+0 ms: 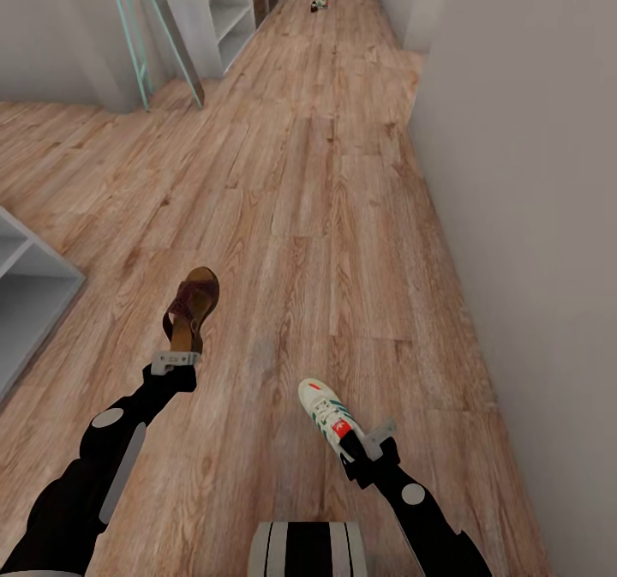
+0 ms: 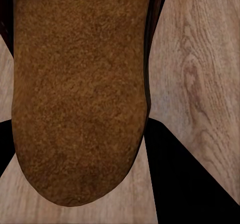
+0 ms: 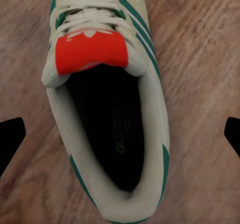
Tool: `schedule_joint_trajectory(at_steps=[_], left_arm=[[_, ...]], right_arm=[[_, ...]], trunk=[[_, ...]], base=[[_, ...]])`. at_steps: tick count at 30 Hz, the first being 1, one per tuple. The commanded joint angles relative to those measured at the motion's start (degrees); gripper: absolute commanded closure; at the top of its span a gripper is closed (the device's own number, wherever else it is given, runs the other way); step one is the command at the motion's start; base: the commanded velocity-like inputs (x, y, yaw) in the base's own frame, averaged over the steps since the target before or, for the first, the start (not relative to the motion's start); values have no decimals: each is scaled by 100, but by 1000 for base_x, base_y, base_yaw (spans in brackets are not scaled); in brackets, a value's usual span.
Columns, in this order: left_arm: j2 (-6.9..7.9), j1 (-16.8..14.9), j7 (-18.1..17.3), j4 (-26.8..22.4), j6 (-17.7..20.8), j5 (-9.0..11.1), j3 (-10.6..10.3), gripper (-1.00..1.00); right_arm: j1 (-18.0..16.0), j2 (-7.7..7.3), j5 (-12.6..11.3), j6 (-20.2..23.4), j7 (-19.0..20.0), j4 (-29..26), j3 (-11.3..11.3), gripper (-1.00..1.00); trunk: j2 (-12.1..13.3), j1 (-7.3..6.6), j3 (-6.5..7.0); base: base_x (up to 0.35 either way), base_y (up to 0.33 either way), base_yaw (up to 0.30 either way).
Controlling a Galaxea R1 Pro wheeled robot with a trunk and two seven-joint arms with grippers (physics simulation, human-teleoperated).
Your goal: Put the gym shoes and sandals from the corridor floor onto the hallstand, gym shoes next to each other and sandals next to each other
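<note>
My left gripper [image 1: 177, 361] is shut on the heel end of a brown sandal [image 1: 193, 303], which is roughly level above the corridor floor [image 1: 326, 217]. Its rough brown sole [image 2: 80, 94] sits between the dark fingers [image 2: 185, 174]. A white gym shoe [image 1: 326, 414] with green stripes and a red tongue tab lies sole-down just ahead of my right gripper [image 1: 360, 450]. In the right wrist view the shoe's heel opening [image 3: 112, 134] sits between wide-apart fingertips [image 3: 10, 139] that do not touch it. Two small shoe-like things [image 1: 319, 3] lie far down the corridor, too small to name.
A corner of a pale grey open-shelved unit [image 1: 26, 285] juts in at the left edge; I cannot tell if it is the hallstand. A white shelf unit [image 1: 210, 11] and a turquoise frame [image 1: 128, 37] stand at the far left. A plain wall [image 1: 531, 174] runs along the right.
</note>
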Motion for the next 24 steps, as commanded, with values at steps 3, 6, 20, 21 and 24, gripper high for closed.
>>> schedule_joint_trajectory(at_steps=[3, 6, 20, 21, 24], left_arm=[[-1, -2, -28, -7, 44, 38, 7, 100], [-1, -2, -28, -7, 44, 40, 3, 100], [-1, -2, -28, -7, 44, 41, 0, 100], [-1, -2, -28, -7, 44, 41, 0, 100], [-1, -2, -28, -7, 42, 41, 0, 100]], right_arm=[[0, 2, 56, 31, 23, -16, -5, -100], [0, 2, 56, 31, 23, -21, -5, -100], [0, -7, 56, 31, 23, -24, -5, -100], [0, -7, 56, 31, 23, -24, -5, -100], [0, -7, 56, 31, 20, -24, -5, -100]], trunk=[[-3, 2, -27], [-7, 9, -105], [-16, 27, -374], [-16, 27, -376], [-16, 27, -379]], base=[[0, 0, 0], [0, 0, 0], [0, 0, 0], [0, 0, 0], [0, 0, 0]])
